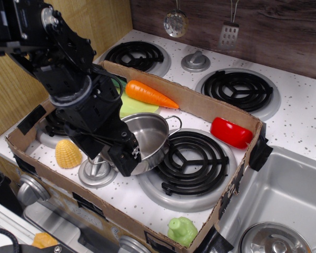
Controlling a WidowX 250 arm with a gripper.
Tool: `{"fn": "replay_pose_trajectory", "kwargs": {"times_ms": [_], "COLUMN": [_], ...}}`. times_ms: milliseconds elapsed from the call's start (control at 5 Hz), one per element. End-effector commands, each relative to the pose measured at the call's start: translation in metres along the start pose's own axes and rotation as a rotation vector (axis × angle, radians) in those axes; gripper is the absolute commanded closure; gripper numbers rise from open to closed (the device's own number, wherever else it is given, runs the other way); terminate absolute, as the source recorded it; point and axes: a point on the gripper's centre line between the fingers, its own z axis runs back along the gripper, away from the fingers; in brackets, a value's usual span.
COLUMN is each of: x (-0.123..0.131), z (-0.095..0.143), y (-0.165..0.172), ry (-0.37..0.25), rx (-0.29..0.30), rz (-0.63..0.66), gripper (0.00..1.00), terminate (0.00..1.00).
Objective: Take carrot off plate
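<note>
The orange carrot point(149, 94) with its dark green stem end lies across the lime-green plate point(132, 107) at the back of the cardboard tray, its tip pointing right. The steel pot and my arm partly hide the plate. My black gripper point(125, 159) hangs at the pot's left rim, to the front left of the carrot and apart from it. Its fingers merge into one dark mass, so their gap cannot be made out. The pot's rim is between them.
A steel pot point(147, 138) stands just in front of the plate. Yellow corn point(68, 154) lies at the left, a red pepper-like toy point(231, 132) at the right, a green toy point(182, 231) at the front. Low cardboard walls point(200, 103) ring the stove top. A sink point(284, 195) is at the right.
</note>
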Motion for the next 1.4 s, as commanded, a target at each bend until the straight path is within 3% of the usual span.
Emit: {"fn": "replay_pose_trajectory", "kwargs": {"times_ms": [0, 200, 400, 600, 800, 1000, 1200], "x": [0.0, 0.017, 0.038, 0.052, 0.067, 0.088, 0.101], "z": [0.0, -0.001, 0.001, 0.009, 0.01, 0.006, -0.004], "y": [0.0, 0.011, 0.02, 0.025, 0.033, 0.04, 0.045], "ry": [0.0, 0.032, 0.091, 0.075, 0.081, 0.125, 0.138], "rx": [0.0, 0.008, 0.0, 0.074, 0.101, 0.073, 0.054], "rz": [0.0, -0.219, -0.328, -0.51, -0.737, -0.97, -1.094], "gripper": [0.0, 0.0, 0.0, 0.0, 0.0, 0.0, 0.0], "terminate": [0.0, 0.0, 0.0, 0.0, 0.0, 0.0, 0.0]}}
